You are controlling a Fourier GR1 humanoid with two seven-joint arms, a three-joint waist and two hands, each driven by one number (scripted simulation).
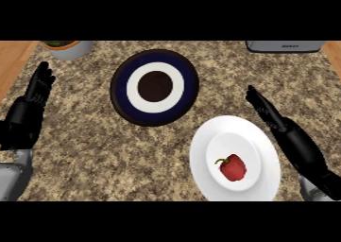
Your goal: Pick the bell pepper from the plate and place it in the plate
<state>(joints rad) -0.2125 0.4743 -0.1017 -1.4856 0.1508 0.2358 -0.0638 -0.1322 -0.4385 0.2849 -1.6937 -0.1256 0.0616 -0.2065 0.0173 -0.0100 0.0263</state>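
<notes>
You have the red bell pepper (233,168) lying in the lower half of the white plate (204,151), green stem turned up and to the left, with nothing touching it. That white plate sits at the lower right of the speckled stone worktop (96,142). Your right hand (297,141) comes in from the lower right corner and lies along the plate's right side, just beside the rim. Its fingers (265,109) are straight and held together, pointing up and to the left past the plate's upper edge, and they hold nothing. You cannot tell from this view whether the hand touches the rim or hangs above it. Up and to the left of the white plate, with a narrow strip of worktop between the two, lies the second plate (155,87): a dark rim, a navy band, a white ring and a dark brown centre, with nothing on it. Your left hand (23,120) rests at the far left edge, well apart from both plates, fingers (42,80) straight and pointing up, holding nothing. At the top left corner you can see a grey pot (70,49) with some green in it, and at the top right the edge of a grey appliance (284,46).
</notes>
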